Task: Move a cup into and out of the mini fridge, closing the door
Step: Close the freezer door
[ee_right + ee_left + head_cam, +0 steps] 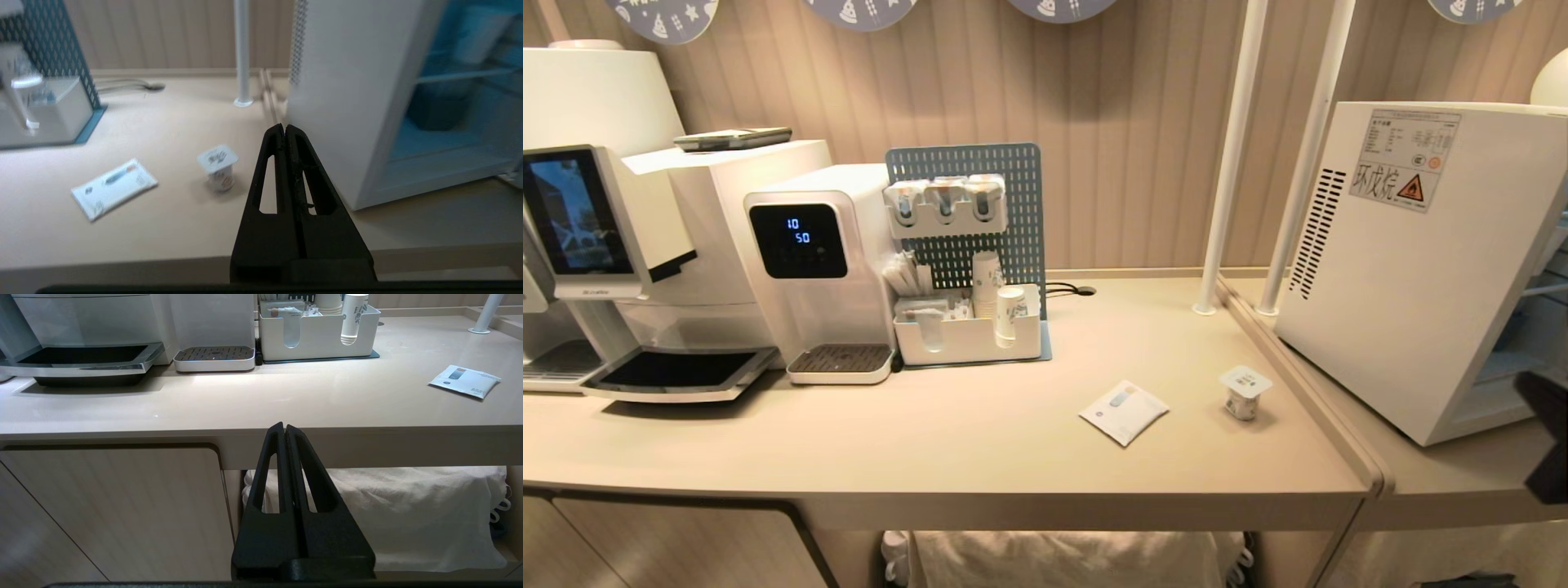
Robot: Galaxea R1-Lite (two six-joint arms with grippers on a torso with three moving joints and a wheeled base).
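The cup [1245,392], a tiny white pot with a square foil lid, stands upright on the beige counter, left of the mini fridge [1413,261]. The fridge stands open, its wire shelves and bluish inside [449,102] showing; the door is out of view. My right gripper [284,127] hangs shut and empty over the counter's front edge, apart from the cup [218,167] and pointing at the fridge's near front corner. Its arm [1547,441] shows dark at the head view's right edge. My left gripper [284,426] is shut and empty, parked below the counter edge.
A flat white packet [1124,411] lies left of the cup. Further back stand a white organiser with paper cups [968,335], a water dispenser [821,269] and a coffee machine [605,229]. Two white poles [1233,163] rise beside the fridge. White cloth [408,514] lies under the counter.
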